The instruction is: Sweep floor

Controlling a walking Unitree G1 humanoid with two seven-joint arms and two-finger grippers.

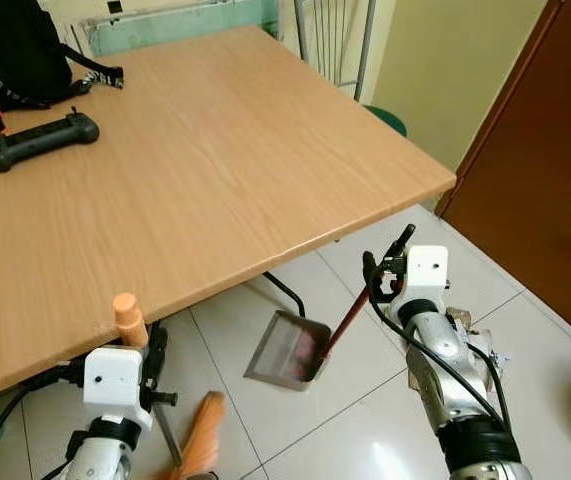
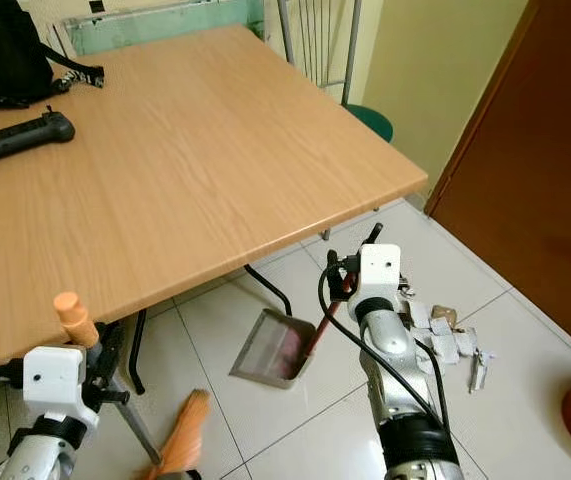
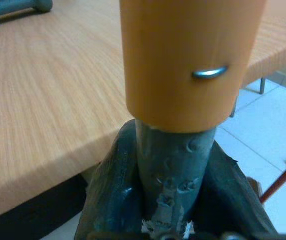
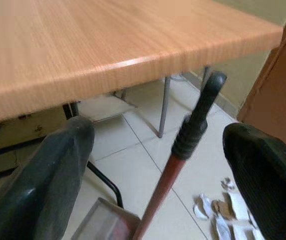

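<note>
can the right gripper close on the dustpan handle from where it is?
Probably yes. The right gripper is open with the dustpan handle standing between its fingers, nothing else in the gap. The table edge sits above and beyond, not blocking.

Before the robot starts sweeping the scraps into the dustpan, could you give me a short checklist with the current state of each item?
1. Left gripper clamped on broom handle: ok.
2. Right gripper shut on dustpan handle: not ok, fingers open either side of it.
3. Dustpan resting on floor: ok.
4. Paper scraps in front of the pan mouth: not ok, they lie to the robot's right.
5. Broom bristles touching floor: cannot tell.
</note>
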